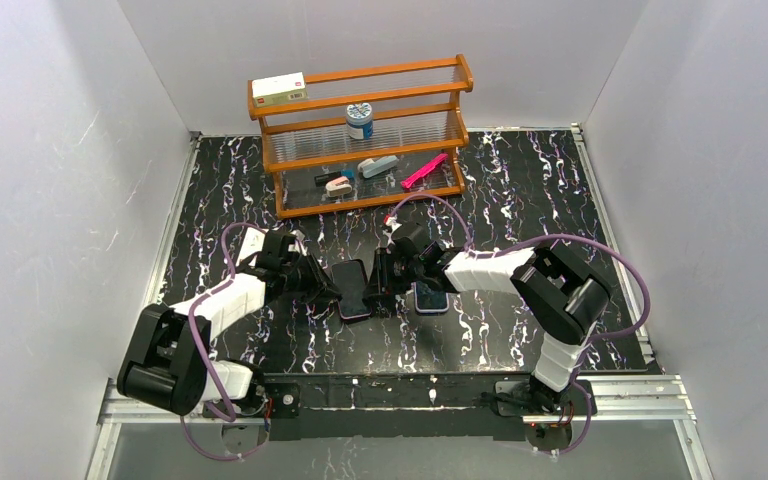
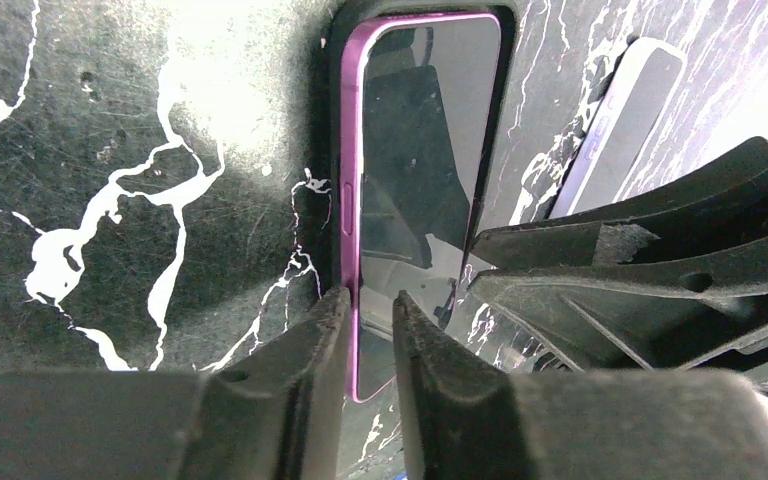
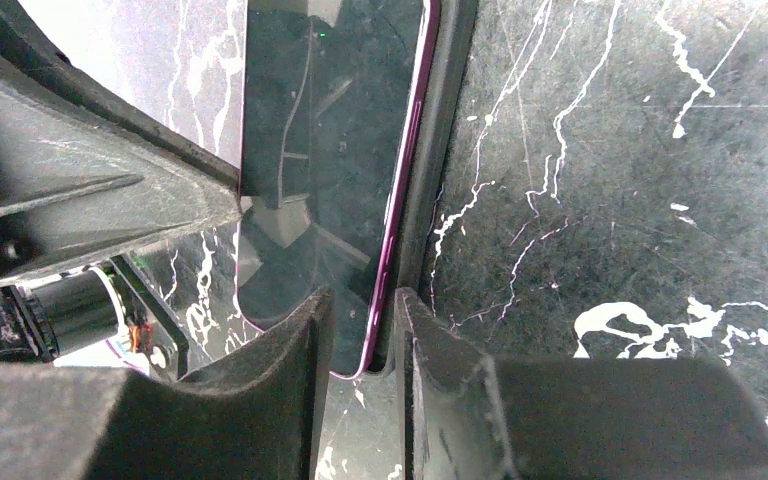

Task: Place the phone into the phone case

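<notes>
The phone (image 1: 352, 288) lies flat at the table's middle between my two grippers. In the left wrist view it (image 2: 420, 150) shows a glossy dark screen and a purple rim. The matte black phone case (image 2: 328, 120) wraps its far end and one long side, and its wall runs along the phone's edge in the right wrist view (image 3: 450, 120). My left gripper (image 2: 370, 320) is nearly closed over the phone's near corner and rim. My right gripper (image 3: 358, 330) is nearly closed over the opposite rim and the case wall. The case's white patch is hidden.
A second pale-rimmed phone-like slab (image 1: 430, 297) lies just right of the phone under my right arm, and shows in the left wrist view (image 2: 625, 120). A wooden rack (image 1: 360, 135) at the back holds a box, a jar and small items. White walls enclose the table.
</notes>
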`<act>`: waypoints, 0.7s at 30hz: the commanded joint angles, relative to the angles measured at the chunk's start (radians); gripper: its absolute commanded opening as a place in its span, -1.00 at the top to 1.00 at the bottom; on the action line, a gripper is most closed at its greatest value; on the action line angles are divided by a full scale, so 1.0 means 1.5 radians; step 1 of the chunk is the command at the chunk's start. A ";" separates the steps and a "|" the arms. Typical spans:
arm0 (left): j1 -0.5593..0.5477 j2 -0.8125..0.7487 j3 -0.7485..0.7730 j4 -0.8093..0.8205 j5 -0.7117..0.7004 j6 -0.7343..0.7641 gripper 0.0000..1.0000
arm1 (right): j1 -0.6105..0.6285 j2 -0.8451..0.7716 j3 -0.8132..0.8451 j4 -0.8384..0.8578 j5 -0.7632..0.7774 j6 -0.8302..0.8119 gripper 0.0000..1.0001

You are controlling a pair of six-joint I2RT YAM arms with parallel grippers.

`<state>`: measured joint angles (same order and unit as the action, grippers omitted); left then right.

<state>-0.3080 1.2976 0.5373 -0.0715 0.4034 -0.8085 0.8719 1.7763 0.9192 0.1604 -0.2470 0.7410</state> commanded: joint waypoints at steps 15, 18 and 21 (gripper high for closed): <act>-0.007 0.012 0.003 0.035 -0.009 -0.034 0.83 | 0.011 -0.047 0.016 -0.042 0.005 -0.017 0.25; -0.007 0.005 0.000 0.031 -0.020 -0.036 0.77 | 0.011 -0.058 0.017 -0.056 0.029 -0.032 0.23; -0.008 0.005 0.005 0.014 -0.033 -0.031 0.66 | 0.007 -0.057 0.015 -0.060 0.035 -0.039 0.23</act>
<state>-0.3122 1.3216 0.5358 -0.0345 0.3805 -0.8536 0.8845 1.7294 0.9195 0.0959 -0.2317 0.7208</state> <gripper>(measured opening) 0.145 0.382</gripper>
